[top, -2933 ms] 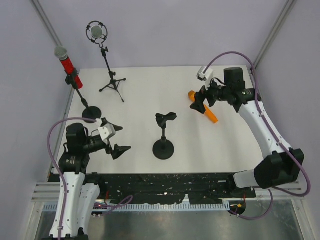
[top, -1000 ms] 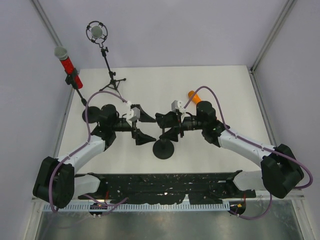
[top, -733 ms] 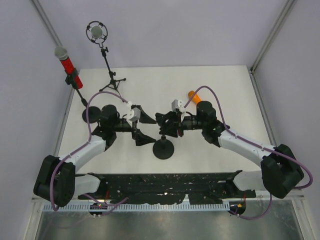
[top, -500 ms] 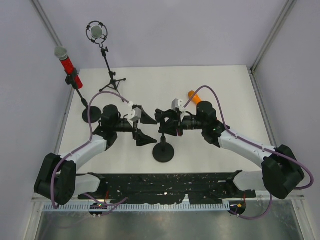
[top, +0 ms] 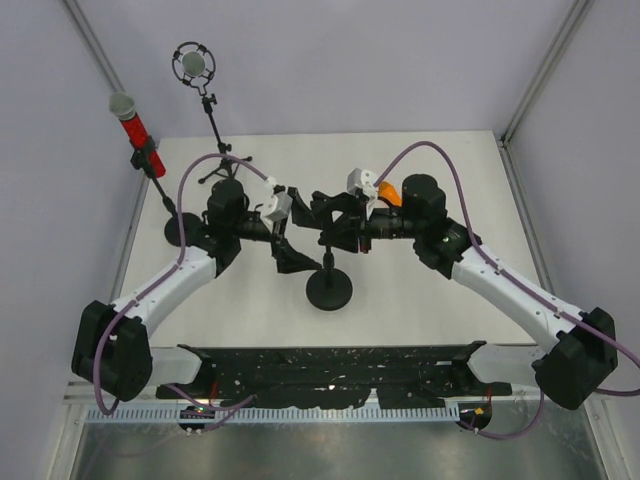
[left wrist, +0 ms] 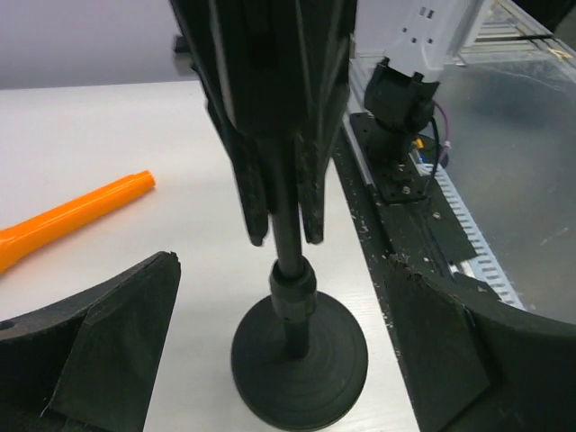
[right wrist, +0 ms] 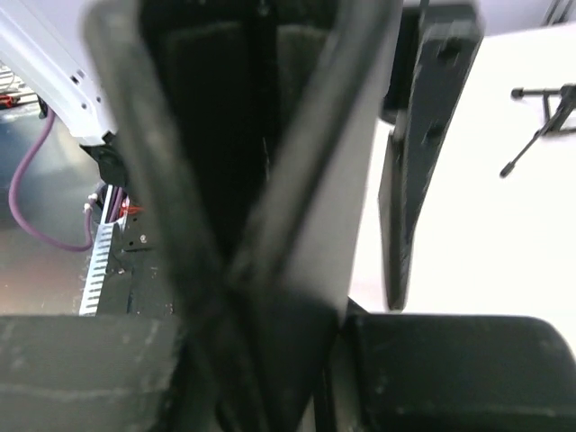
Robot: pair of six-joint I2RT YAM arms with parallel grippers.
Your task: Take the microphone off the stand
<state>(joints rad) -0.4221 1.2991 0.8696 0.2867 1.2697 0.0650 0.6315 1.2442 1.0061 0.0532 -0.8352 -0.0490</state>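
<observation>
Behind right arm [top: 500,285], microphone [top: 387,193] half hidden; right pincer [top: 326,218] grips stand [top: 329,291], left pincer [top: 291,231] wide.

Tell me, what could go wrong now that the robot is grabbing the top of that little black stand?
The right fingers are shut high on the black stand, so a pull could tip it over. The left fingers are open on either side of it, just below, so the two sets of fingers might bump. The orange microphone lies loose nearby and could get knocked and roll.
</observation>
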